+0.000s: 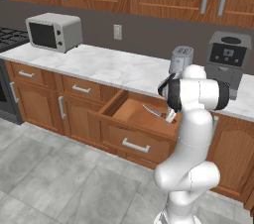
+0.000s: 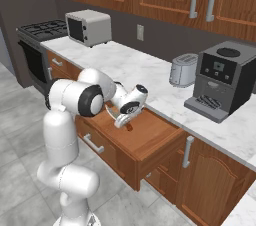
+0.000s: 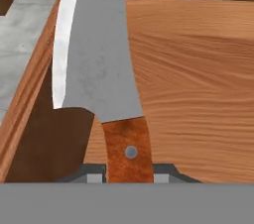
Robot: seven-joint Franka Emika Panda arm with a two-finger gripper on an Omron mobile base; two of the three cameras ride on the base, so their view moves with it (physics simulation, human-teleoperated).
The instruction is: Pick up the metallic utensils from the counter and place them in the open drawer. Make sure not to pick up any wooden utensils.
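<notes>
A: Orientation of the knife (image 3: 96, 54)?

B: In the hand view its long axis runs straight away from the gripper (image 3: 129, 176): handle at the fingertips, blade extending out over the open drawer (image 3: 198, 84). In the left base view the blade (image 1: 155, 112) slants up and to the left, inside the drawer (image 1: 130, 112).

A: Appearance?

B: Broad, matte grey blade with a bright strip along one edge; reddish-brown handle with a small grey rivet.

A: Tool state?

B: Clamped on the knife handle, one finger either side. In the right base view the gripper (image 2: 126, 120) hangs low over the drawer's light wooden floor (image 2: 150, 132); whether the knife touches the floor, cannot tell.

A: Surroundings?

B: White marble counter (image 1: 114, 67) with grey veins over brown cabinets. On it: a microwave (image 1: 53, 31), a toaster (image 2: 183, 69), a coffee machine (image 2: 222, 77). Stove (image 2: 42, 30) at the far end, grey tile floor, wooden wall cabinets above.
</notes>
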